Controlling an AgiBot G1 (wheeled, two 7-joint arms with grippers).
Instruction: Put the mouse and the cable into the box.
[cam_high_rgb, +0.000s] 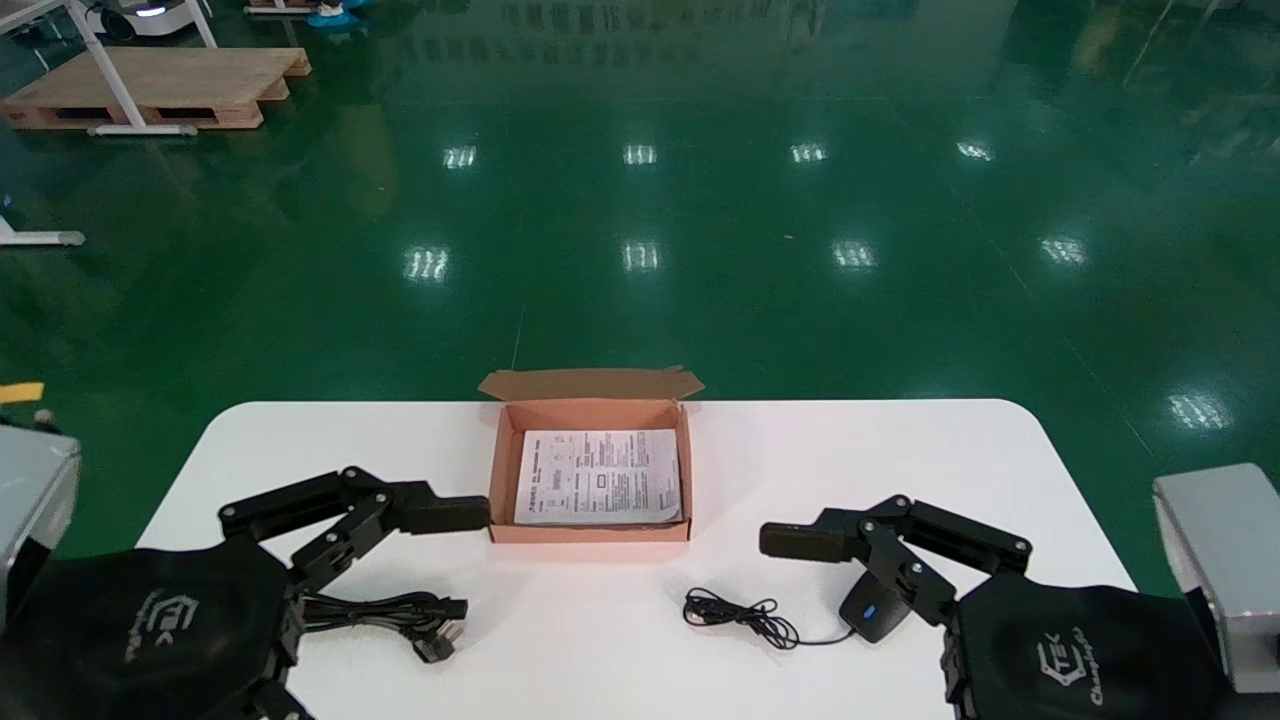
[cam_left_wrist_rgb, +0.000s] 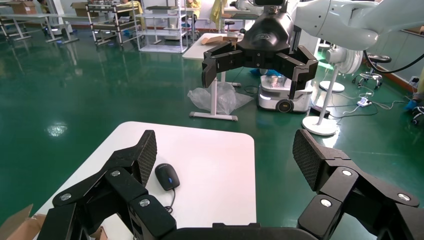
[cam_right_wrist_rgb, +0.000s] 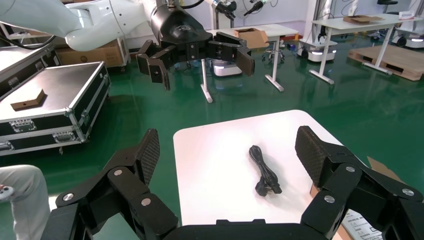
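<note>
Jaws of left gripper (cam_left_wrist_rgb: 225, 159) wide and empty, high over worktop (cam_high_rgb: 900, 450). Black cable (cam_high_rgb: 395, 610) bundled below it. Open box (cam_high_rgb: 590, 533) at centre, printed sheet (cam_high_rgb: 598, 477) inside. Mouse (cam_high_rgb: 872, 610), cord coiled alongside, seemingly under right gripper (cam_right_wrist_rgb: 227, 155), jaws also wide.

"TEK" on left wrist cover (cam_high_rgb: 160, 615), "TEK" on right wrist cover (cam_high_rgb: 1065, 660), printed sheet (cam_high_rgb: 598, 477) illegible

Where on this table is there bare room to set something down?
Bare: far corners of the table either side of the box, and the front middle between cable and mouse cord. Crowded: by the left gripper near the cable and the right gripper near the mouse.
</note>
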